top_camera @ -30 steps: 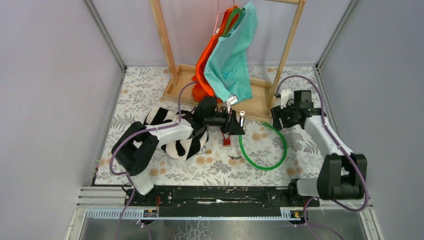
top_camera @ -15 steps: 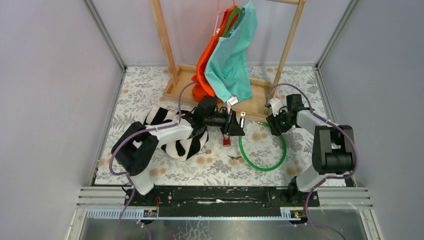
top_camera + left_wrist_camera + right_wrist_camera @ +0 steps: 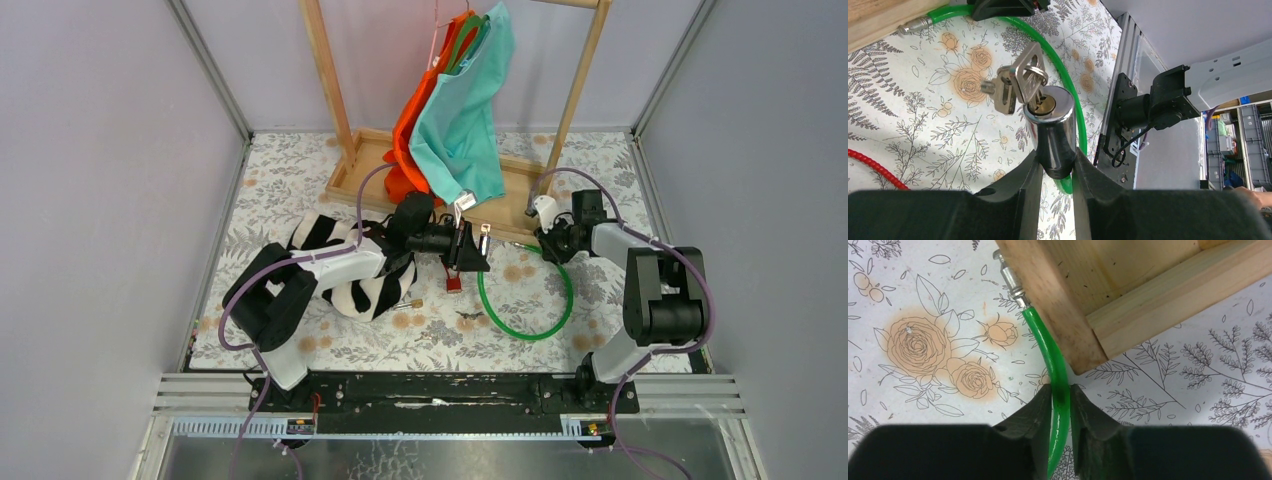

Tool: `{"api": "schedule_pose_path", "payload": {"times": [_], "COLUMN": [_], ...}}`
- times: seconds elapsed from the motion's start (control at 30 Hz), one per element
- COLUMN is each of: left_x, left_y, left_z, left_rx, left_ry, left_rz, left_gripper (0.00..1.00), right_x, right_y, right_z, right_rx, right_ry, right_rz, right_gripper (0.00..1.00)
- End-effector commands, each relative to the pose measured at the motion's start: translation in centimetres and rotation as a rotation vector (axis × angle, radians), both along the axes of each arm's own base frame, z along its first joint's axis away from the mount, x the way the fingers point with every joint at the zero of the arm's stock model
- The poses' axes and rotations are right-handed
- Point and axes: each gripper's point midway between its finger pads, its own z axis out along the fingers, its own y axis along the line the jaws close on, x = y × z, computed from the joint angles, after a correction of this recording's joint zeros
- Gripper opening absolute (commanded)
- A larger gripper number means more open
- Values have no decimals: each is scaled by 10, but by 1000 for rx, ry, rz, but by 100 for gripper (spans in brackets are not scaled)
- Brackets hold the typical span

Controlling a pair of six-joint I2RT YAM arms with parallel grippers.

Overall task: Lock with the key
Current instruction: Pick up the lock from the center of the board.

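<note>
My left gripper point(image 3: 1055, 162) is shut on the chrome lock barrel point(image 3: 1050, 130), which stands up between its fingers. A silver key point(image 3: 1025, 80) sits in the barrel's brass keyhole, with a second key on the same ring. The green cable point(image 3: 1048, 340) runs from the lock barrel and ends in a bare metal pin point(image 3: 1010, 277). My right gripper point(image 3: 1060, 395) is closing on that cable just below the base's corner. In the top view the left gripper point(image 3: 465, 250) and the right gripper point(image 3: 548, 240) face each other across the cable loop point(image 3: 530, 335).
A wooden clothes rack point(image 3: 575, 90) with teal and orange garments point(image 3: 460, 110) stands at the back. A black-and-white striped cloth point(image 3: 350, 280) lies under the left arm. A small red piece point(image 3: 454, 283) and a red coiled cord point(image 3: 878, 167) lie on the floral mat.
The right arm folded in towards the rack's corner and its jaws are closing on the green cable. The left arm and the lock barrel have not moved.
</note>
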Motion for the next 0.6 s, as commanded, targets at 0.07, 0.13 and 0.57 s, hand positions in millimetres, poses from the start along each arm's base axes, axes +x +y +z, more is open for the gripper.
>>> {"api": "schedule_pose_path", "payload": {"times": [0.07, 0.13, 0.57], "left_x": [12, 13, 2], "left_y": [1, 2, 18], "left_z": [30, 32, 56], "left_rx": [-60, -62, -116], "left_ry": [-118, -131, -284], "left_rz": [32, 40, -60], "left_gripper": [0, 0, 0], "right_x": [-20, -29, -63], "right_y": [-11, -11, 45], "right_z": [-9, -3, 93], "right_rx": [-75, -79, 219], "right_ry": [-6, -11, -43], "right_rz": [48, 66, 192], "right_gripper": [14, 9, 0]}}
